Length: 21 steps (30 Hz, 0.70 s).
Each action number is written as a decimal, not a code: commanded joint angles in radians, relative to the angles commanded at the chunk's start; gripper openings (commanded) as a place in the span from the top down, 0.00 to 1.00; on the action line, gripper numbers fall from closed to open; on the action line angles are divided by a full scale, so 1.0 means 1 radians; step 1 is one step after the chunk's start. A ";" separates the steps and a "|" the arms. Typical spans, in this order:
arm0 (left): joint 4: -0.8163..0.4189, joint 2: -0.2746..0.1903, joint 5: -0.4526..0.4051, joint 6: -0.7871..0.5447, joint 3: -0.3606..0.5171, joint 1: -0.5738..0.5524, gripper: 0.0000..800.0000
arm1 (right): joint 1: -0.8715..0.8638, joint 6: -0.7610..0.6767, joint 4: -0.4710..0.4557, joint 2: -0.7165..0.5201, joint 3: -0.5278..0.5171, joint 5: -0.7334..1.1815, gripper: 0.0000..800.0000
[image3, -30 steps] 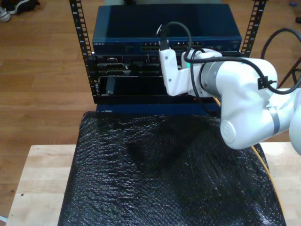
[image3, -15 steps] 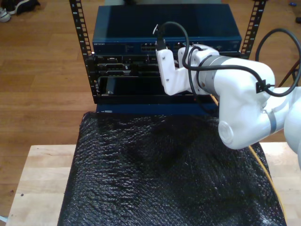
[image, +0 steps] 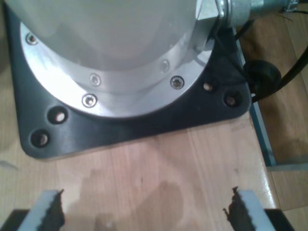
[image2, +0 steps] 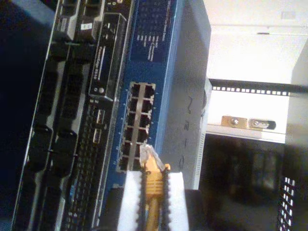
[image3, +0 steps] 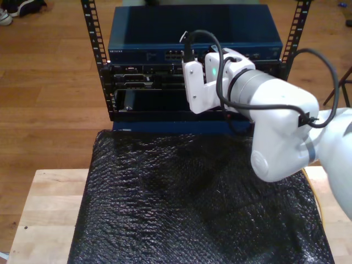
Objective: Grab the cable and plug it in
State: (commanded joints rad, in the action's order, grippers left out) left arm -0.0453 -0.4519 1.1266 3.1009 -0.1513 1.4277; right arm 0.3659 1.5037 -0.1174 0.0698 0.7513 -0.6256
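My second gripper (image2: pixel 153 179) is shut on the yellow-orange cable (image2: pixel 153 192) just behind its clear plug (image2: pixel 147 155). The plug tip sits right at the block of network ports (image2: pixel 137 126) on the blue switch (image2: pixel 159 43), at one end of the block; I cannot tell whether it has entered a socket. In the exterior view the second arm's wrist (image3: pixel 234 77) hangs in front of the switch (image3: pixel 192 33) and hides its fingers. A thin stretch of cable (image3: pixel 319 206) trails at the exterior view's right. My first gripper (image: pixel 147 214) is open over bare wood, holding nothing.
A black textured mat (image3: pixel 192 203) covers the wooden table (image3: pixel 49 209) in front of the rack rails (image3: pixel 96 44). Below the switch sit darker rack units (image3: pixel 143 82). My first gripper faces an arm's round base on a black plate (image: pixel 144 120) near the table edge.
The second arm's wrist has shifted toward the exterior view's left and closer in along the switch's front, with the cable still in its grip.
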 joint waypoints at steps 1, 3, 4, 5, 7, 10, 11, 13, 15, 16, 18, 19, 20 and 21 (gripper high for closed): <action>0.000 0.000 0.000 0.000 0.000 0.000 0.00 | 0.000 0.000 0.003 0.009 -0.002 -0.029 1.00; 0.000 0.000 0.000 0.000 0.000 0.000 0.00 | -0.002 0.000 0.015 0.015 -0.012 -0.064 1.00; 0.000 0.000 0.000 0.000 0.000 0.000 0.00 | -0.002 0.000 0.017 0.017 -0.015 -0.077 1.00; 0.000 0.000 0.000 0.000 0.000 0.000 0.00 | -0.002 0.002 0.018 0.018 -0.017 -0.087 1.00; 0.000 0.000 0.000 0.000 0.000 0.000 0.00 | -0.002 0.000 0.018 0.020 -0.014 -0.098 1.00; 0.000 0.000 0.000 0.000 0.000 0.000 0.00 | -0.005 0.002 0.020 0.025 -0.020 -0.101 1.00; 0.000 0.000 0.000 0.000 0.000 0.000 0.00 | -0.003 0.002 0.021 0.023 -0.021 -0.110 1.00; 0.000 0.000 0.000 0.000 0.000 0.000 0.00 | -0.002 0.003 0.023 0.023 -0.040 -0.150 1.00; 0.000 0.000 0.000 0.000 0.000 0.000 0.00 | -0.002 0.005 0.028 0.025 -0.054 -0.189 1.00; 0.000 0.000 0.000 0.000 0.000 0.000 0.00 | 0.000 0.003 0.034 0.025 -0.061 -0.204 1.00; 0.000 0.000 0.000 0.000 0.000 0.000 0.00 | 0.000 0.005 0.046 0.028 -0.083 -0.256 1.00; 0.000 0.000 0.000 0.000 0.000 0.000 0.00 | 0.000 0.005 0.051 0.032 -0.095 -0.295 1.00; 0.000 0.000 0.000 0.000 0.000 0.000 0.00 | 0.000 0.006 0.051 0.041 -0.112 -0.344 1.00; 0.000 0.000 0.000 0.000 0.000 0.000 0.00 | 0.000 0.006 0.051 0.048 -0.124 -0.390 1.00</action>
State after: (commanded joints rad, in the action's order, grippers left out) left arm -0.0453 -0.4519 1.1266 3.1009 -0.1513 1.4277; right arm 0.3659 1.5098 -0.0667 0.1174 0.6270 -1.0154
